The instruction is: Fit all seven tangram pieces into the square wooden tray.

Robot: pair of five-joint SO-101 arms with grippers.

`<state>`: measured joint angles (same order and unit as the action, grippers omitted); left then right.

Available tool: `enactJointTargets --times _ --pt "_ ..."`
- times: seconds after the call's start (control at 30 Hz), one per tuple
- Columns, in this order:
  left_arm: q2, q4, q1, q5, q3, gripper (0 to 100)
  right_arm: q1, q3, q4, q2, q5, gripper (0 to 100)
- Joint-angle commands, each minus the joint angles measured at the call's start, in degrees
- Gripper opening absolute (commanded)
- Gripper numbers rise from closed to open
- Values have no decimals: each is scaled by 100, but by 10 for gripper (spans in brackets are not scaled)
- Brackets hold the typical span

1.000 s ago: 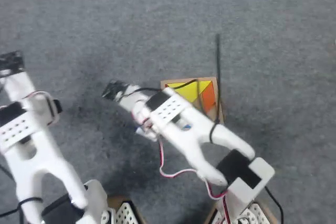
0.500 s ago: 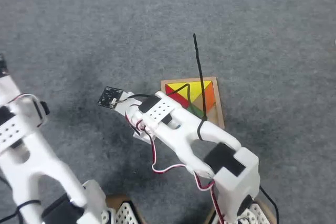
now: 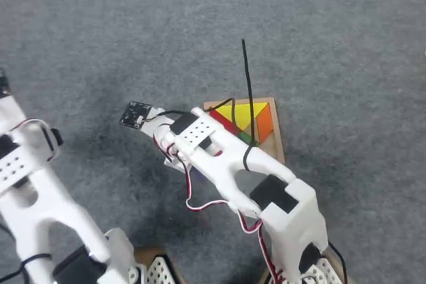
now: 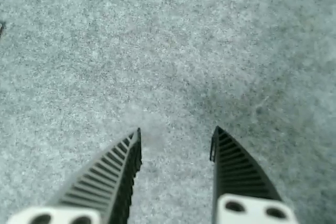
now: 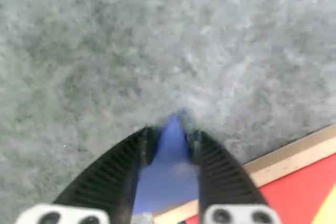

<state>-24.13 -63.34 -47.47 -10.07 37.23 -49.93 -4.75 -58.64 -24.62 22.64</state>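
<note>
Watching the last second back, I see the right arm (image 3: 226, 157) has swung its elbow away from the square wooden tray (image 3: 277, 128). That uncovers more of the tray's inside, where a yellow triangular piece (image 3: 247, 112) and an orange piece (image 3: 265, 126) lie flat. Its wrist has crept slightly further out from the tray's rim. The left arm (image 3: 30, 171) has drawn back, well away from the tray, and has held there for the last half second.

The right tool (image 5: 170, 129) is clamped narrow on a blue triangular tangram piece (image 5: 170, 153), whose tip pokes out past the jaws. It hangs over the grey carpeted table (image 5: 157, 35) just outside the tray's wooden rim (image 5: 294, 153), with a red piece (image 5: 299, 195) seated just inside that rim. The left tool (image 4: 176, 135) is spread wide with nothing between its jaws, over bare carpet.

As I read it, the blue piece is not placed yet, and the recent motion took it no closer to the tray. It must come back over the rim. The arm covers part of the tray, so I cannot tell what gap awaits.
</note>
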Motion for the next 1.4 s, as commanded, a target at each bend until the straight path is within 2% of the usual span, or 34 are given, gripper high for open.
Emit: enactJointTargets --times 0.0,0.23,0.43,0.67,0.73,0.83,1.07,1.27,1.37 --pt "-237 105 0 -88 -242 211 -75 158 -136 31 18 26" --pt "-237 88 202 -88 -171 211 -101 580 -778 136 0 23" --pt "-237 105 220 -88 -145 211 -75 -141 -725 1490 -413 22" --pt "-237 105 237 -88 -127 211 48 -2382 523 2677 -1134 27" --pt "-237 105 237 -88 -127 211 154 -2629 831 2659 -1301 27" --pt "-237 105 237 -88 -119 211 382 -2637 725 2607 -1547 24" --pt "-237 88 404 -88 -110 211 813 -2699 31 3196 -1468 6" --pt "-237 88 422 -88 -110 211 1007 -3578 -48 4848 -1424 8" --pt "-237 88 431 -88 -110 211 1042 -4246 -48 5560 -1029 12"
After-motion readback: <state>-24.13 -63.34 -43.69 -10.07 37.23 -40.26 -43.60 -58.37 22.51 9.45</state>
